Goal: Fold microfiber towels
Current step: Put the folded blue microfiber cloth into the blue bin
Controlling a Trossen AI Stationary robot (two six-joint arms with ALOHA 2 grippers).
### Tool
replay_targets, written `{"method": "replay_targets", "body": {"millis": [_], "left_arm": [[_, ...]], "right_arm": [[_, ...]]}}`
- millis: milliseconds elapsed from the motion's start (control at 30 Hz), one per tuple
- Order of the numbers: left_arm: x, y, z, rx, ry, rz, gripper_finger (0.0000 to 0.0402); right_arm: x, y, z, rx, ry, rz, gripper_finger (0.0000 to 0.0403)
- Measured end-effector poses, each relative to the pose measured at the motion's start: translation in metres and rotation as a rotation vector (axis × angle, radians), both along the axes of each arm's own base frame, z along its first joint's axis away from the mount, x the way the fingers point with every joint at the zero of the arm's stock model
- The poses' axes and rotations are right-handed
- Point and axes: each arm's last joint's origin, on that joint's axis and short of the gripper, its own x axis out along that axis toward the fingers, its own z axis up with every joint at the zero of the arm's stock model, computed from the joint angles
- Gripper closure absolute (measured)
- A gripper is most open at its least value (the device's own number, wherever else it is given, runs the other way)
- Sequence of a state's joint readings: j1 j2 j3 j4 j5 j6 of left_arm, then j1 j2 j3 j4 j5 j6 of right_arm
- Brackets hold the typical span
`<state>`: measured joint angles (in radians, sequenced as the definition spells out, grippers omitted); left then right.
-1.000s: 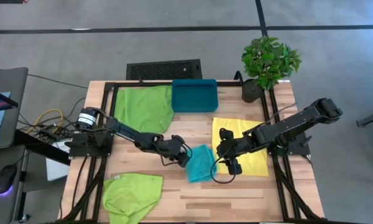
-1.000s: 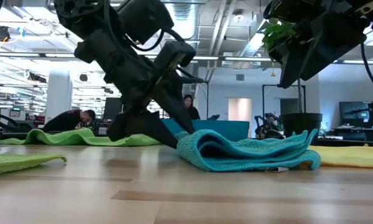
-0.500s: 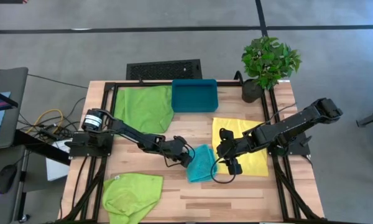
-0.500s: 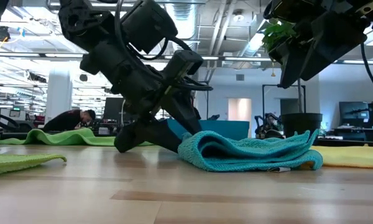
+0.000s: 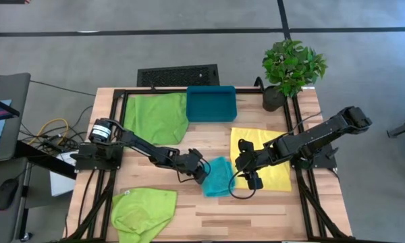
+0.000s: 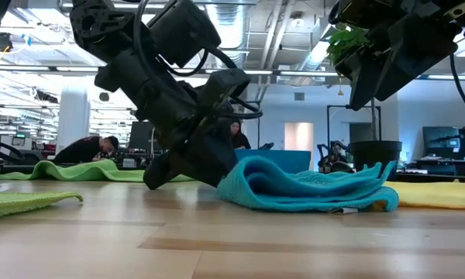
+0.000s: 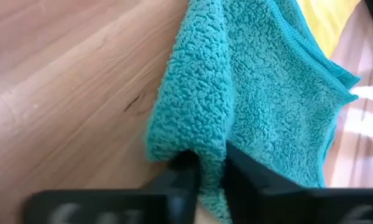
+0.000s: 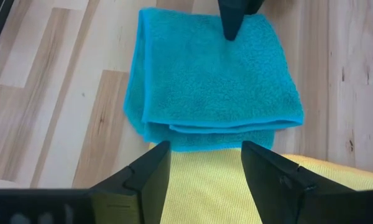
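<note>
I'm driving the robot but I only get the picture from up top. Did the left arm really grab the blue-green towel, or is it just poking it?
Observer: It grabbed it. The left wrist view shows the left end effector pinching an edge of the teal towel between its fingers.
Operator: Is the towel up in the air?
Observer: Not really. In the low view the towel lies bunched on the table, only the pinched edge raised a little.
Operator: What's the right arm doing?
Observer: In the low view the right end effector hangs above the towel, not touching it. The right wrist view shows its fingers apart, with the yellow towel below.
</note>
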<state>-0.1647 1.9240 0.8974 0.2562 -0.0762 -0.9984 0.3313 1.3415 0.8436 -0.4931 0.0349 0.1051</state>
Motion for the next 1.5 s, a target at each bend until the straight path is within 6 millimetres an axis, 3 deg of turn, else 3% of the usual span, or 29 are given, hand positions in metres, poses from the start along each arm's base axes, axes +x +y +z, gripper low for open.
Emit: {"method": "replay_targets", "body": {"millis": [167,533,967,1500], "left_arm": [[0.0,0.0,0.0,0.025,0.0,-0.019,0.0396],[-0.003,0.016,0.017,0.144,-0.022,-0.079,0.04],[0.006,0.079,0.031,0.373,-0.049,-0.104,0.0401],[0.028,0.159,0.086,0.599,-0.011,-0.099,0.0401]], "right_arm": [[0.0,0.0,0.0,0.0,0.0,0.0,0.0182],[0.0,0.0,0.0,-0.008,-0.003,-0.006,0.0182],[0.001,-0.003,0.0,-0.083,-0.028,-0.057,0.0182],[0.002,-0.009,0.002,-0.254,-0.092,-0.205,0.0182]]}}
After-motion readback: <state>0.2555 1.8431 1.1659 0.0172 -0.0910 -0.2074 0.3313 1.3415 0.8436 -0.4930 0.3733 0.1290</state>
